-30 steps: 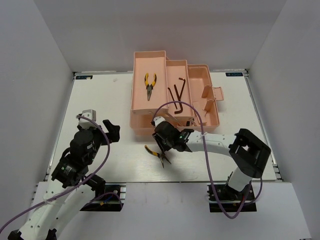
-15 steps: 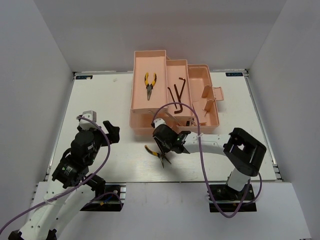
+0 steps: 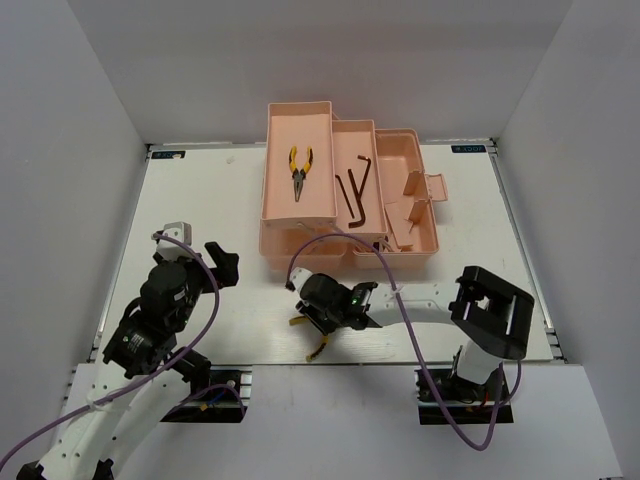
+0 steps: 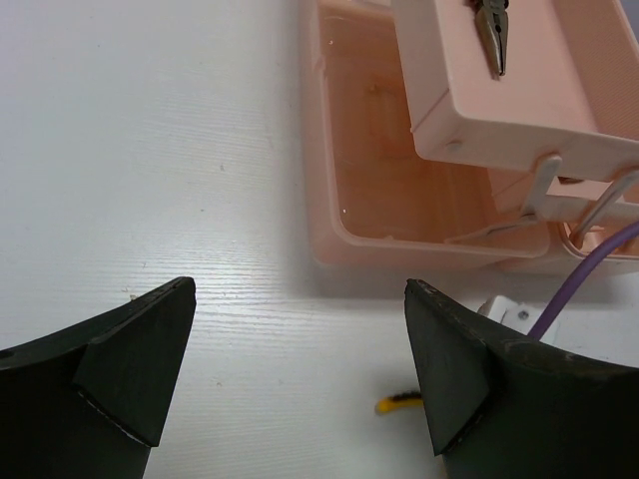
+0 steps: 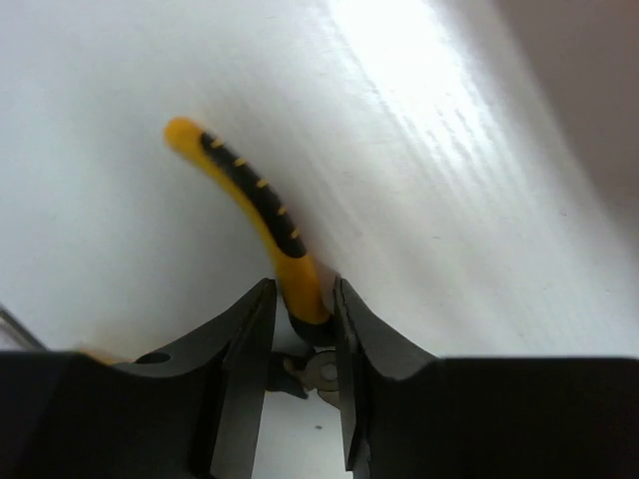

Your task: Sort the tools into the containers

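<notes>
Since a second ago the right gripper [image 3: 320, 312] has drawn back from the toolbox toward the near edge of the white table [image 3: 200, 200]. The yellow-and-black-handled steel pliers [image 3: 318, 346] have shifted and turned with it.

In the right wrist view we see this gripper [image 5: 302, 291] pinching the pliers [image 5: 250, 190]. Its two black fingers [image 5: 240, 349] press on either side of one yellow handle, just beside the pivot. The rest of that handle curves away over the tabletop. We cannot tell whether the tool is clear of the surface.

The left gripper [image 3: 216, 262] hovers over bare table to the left of the box, its jaws spread wide and holding nothing. Its own camera shows the left gripper [image 4: 300, 369] facing the near wall of the box.

The large translucent salmon-pink plastic toolbox [image 3: 318, 130] stands open at the far middle of the table, with its trays folded out. We find a second pair of yellow-handled pliers [image 3: 300, 170] lying in the left raised tray, and its dark nose [image 4: 492, 35] shows in the left wrist view above the toolbox [image 4: 329, 200]. Thin dark L-shaped hex keys [image 3: 355, 190] lie in the middle tray.
</notes>
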`<state>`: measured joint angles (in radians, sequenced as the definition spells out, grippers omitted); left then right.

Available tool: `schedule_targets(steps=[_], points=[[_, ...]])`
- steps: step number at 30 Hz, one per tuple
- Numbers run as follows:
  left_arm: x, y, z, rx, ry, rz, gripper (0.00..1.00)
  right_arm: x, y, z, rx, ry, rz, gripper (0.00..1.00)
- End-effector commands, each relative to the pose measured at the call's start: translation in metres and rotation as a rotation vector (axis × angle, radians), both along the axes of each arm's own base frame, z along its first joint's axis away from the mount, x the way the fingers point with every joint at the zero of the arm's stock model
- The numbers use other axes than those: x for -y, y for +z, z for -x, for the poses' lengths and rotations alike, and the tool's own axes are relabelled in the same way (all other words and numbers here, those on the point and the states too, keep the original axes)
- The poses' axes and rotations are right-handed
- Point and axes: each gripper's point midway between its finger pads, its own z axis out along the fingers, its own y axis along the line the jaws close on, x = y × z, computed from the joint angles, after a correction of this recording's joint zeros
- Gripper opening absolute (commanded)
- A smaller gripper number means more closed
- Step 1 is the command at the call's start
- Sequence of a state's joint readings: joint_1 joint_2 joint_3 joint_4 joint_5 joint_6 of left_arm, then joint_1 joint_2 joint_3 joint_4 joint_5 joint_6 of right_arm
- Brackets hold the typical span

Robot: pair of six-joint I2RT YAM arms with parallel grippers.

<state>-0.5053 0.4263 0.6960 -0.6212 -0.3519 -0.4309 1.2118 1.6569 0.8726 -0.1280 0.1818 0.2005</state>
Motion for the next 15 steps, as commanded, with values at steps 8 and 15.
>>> schedule_targets(steps=[8,15], points=[[-0.001,0.001,0.0,0.008,0.007,0.005,0.96,0.025,-0.034,0.051,-0.123,0.267,0.231,0.06],[-0.002,0.003,0.001,0.024,0.007,0.014,0.96,0.014,-0.005,0.048,-0.141,0.426,0.224,0.0]])
